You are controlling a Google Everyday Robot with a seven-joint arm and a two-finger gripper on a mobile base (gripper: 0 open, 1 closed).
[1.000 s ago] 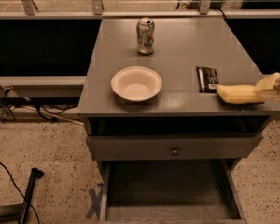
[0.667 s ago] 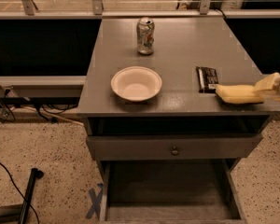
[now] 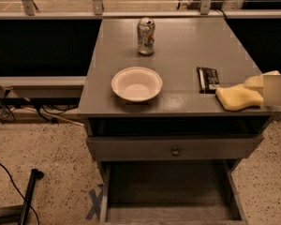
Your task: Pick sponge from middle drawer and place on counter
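Note:
The yellow sponge (image 3: 236, 98) lies low over the front right corner of the grey counter (image 3: 178, 46), its right end no longer pinched. My gripper (image 3: 259, 89) reaches in from the right edge and is open at that end; one pale finger (image 3: 258, 80) shows above the sponge, and the rest of the gripper is hidden at the frame edge. The middle drawer (image 3: 117, 191) is pulled open below the cabinet front, and its flat bottom shows nothing in it.
On the counter stand a soda can (image 3: 145, 36) at the back, a white bowl (image 3: 136, 84) at the front middle and a black snack bar wrapper (image 3: 208, 78) just left of the sponge. A closed drawer front with a round knob (image 3: 175, 150) sits above the open drawer. Cables and a black pole (image 3: 28, 196) lie on the floor at left.

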